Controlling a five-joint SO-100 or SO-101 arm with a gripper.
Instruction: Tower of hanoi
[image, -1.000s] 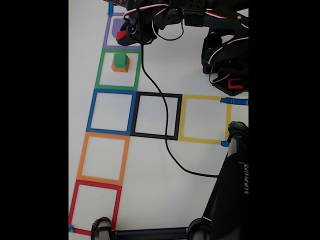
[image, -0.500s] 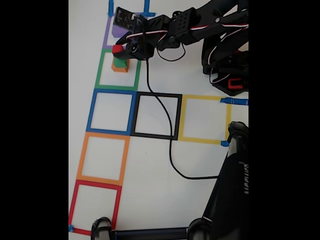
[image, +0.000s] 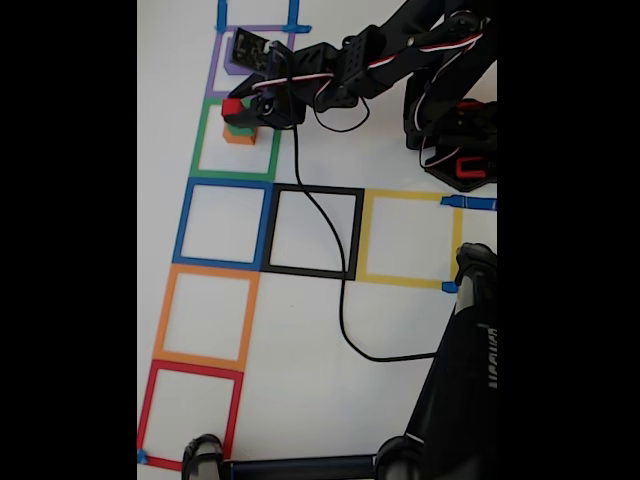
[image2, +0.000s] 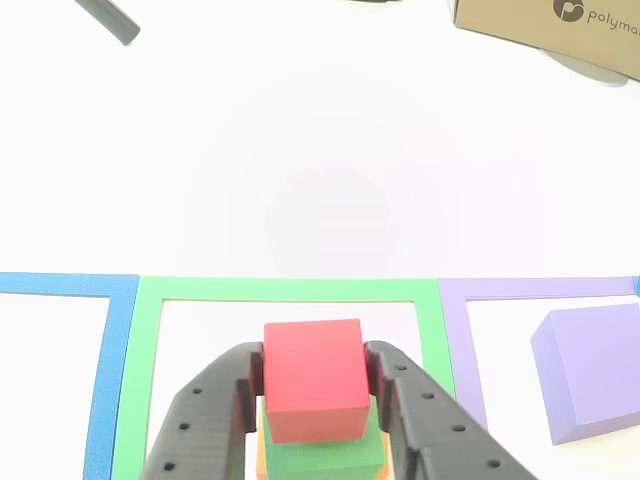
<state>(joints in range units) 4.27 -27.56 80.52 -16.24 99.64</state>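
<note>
The gripper (image2: 316, 395) is clamping its two black fingers (image2: 216, 410) on the sides of the red cube (image2: 314, 378), holding it right on top of the green cube (image2: 325, 456), which is sitting on the orange cube (image: 238, 137). In the fixed view the arm (image: 385, 55) is stretching out low from its base (image: 458, 140) at the right, wrist dipping toward the stack, a black cable (image: 335, 270) trailing behind it. The stack is standing under the gripper inside the green tape square (image2: 288, 290). Just beyond, in the neighbouring purple tape square (image2: 520, 288), the purple cube (image2: 590, 372) is resting alone.
</note>
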